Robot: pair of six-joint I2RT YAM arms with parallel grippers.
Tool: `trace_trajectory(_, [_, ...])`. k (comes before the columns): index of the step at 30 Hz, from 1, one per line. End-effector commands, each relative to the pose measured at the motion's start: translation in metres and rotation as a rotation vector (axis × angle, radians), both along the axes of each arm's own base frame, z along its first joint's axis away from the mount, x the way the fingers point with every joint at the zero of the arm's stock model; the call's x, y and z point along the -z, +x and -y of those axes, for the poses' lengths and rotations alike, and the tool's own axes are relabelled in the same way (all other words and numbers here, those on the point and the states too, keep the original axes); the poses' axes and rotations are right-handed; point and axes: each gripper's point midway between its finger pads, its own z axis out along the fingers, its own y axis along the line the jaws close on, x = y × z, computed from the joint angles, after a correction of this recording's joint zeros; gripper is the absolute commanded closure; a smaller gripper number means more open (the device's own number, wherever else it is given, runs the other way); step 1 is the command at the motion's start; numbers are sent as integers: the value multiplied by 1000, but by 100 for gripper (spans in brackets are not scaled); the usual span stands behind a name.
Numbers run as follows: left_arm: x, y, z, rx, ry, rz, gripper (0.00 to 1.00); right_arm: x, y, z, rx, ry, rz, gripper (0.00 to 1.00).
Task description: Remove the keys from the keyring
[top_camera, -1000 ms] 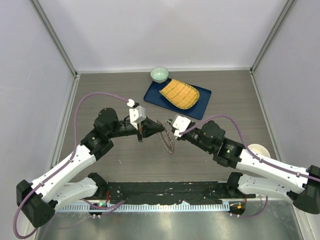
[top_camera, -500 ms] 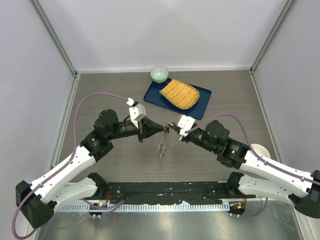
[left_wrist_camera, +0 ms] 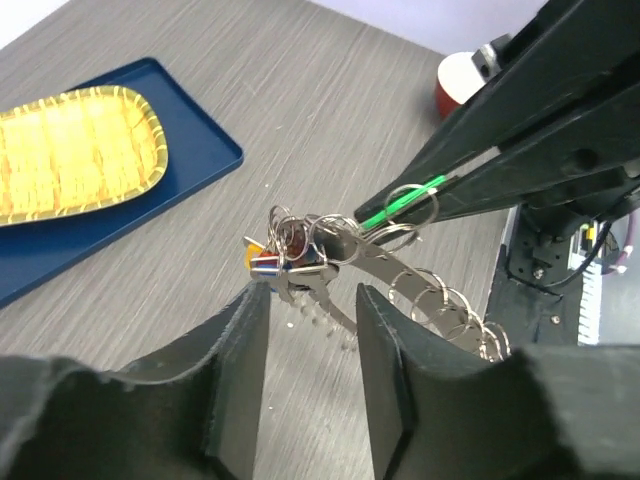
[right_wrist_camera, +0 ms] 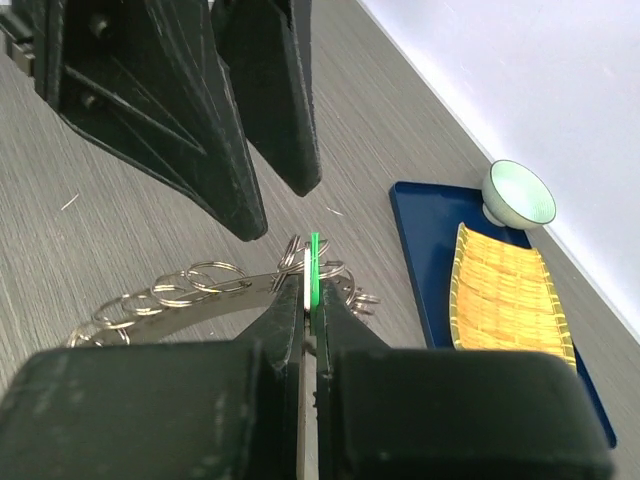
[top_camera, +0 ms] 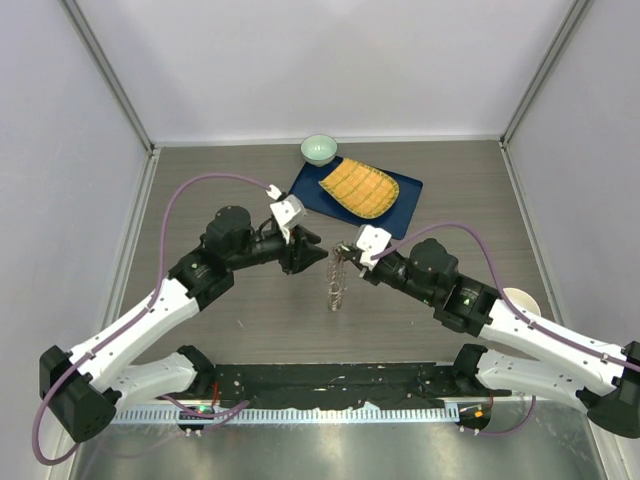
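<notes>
Where the arms meet, top external: keyring (top_camera: 338, 287) hangs edge-on from right gripper (top_camera: 343, 257) over the wood-grain table (top_camera: 250, 310), a spiky grey strand of metal; left gripper (top_camera: 318, 254) sits just beside its top, not touching.
Left wrist, keyring: flat metal band curving down and away, strung with thin wire rings; keys (left_wrist_camera: 268, 263) with red, blue and yellow heads bunched at its upper end.
Left wrist, left gripper: fingers spread, the bunch just beyond their tips, nothing pinched.
Right wrist, right gripper: fingers pressed together on a thin green strip at the keyring's top.
Right wrist, keyring: silvery band and small rings trail left, below the left gripper's parted fingers.
</notes>
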Motion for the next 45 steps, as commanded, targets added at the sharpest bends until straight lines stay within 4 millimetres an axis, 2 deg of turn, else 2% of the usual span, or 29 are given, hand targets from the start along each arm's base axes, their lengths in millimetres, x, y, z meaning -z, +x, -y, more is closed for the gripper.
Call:
trace_trajectory(1, [-12,16,-1,-47,37,38,54,-54,4,-1,21,144,50,99])
trace_trajectory(6, [-27,7,2,37,26,154,47,-51,10,-2,49,126,24,99])
trace_trajectory(9, [-38,0,3,85,8,221,47,-52,13,-2,64,126,22,99])
trace_trajectory(12, [-40,-8,6,144,11,241,48,-52,15,-4,71,129,21,99])
trace_trajectory(14, [-37,-7,8,154,18,229,49,-53,15,-5,66,136,19,99])
trace_trajectory(21, [-49,-7,18,176,-33,201,53,-54,13,-6,55,151,19,99])
trace_trajectory(27, [-39,-7,22,200,-11,168,57,-58,12,-5,52,162,27,99])
trace_trajectory(34, [-39,-4,25,209,-17,182,57,-57,7,-6,29,172,28,99])
trace_trajectory(37, [-40,-6,26,238,-21,178,64,-56,7,-6,27,172,27,99])
trace_trajectory(39, [-39,-8,26,255,-21,173,72,-57,6,-5,30,173,29,99])
trace_trajectory(40, [-39,-9,26,260,-19,170,80,-57,6,-4,30,173,31,99])
trace_trajectory(42, [-36,-9,24,259,-8,165,88,-59,6,-2,34,177,34,99])
trace_trajectory(43, [-35,-11,24,263,-4,170,96,-59,5,-2,34,179,33,99])
trace_trajectory(45, [-33,-11,22,261,6,170,100,-61,5,0,37,183,36,99])
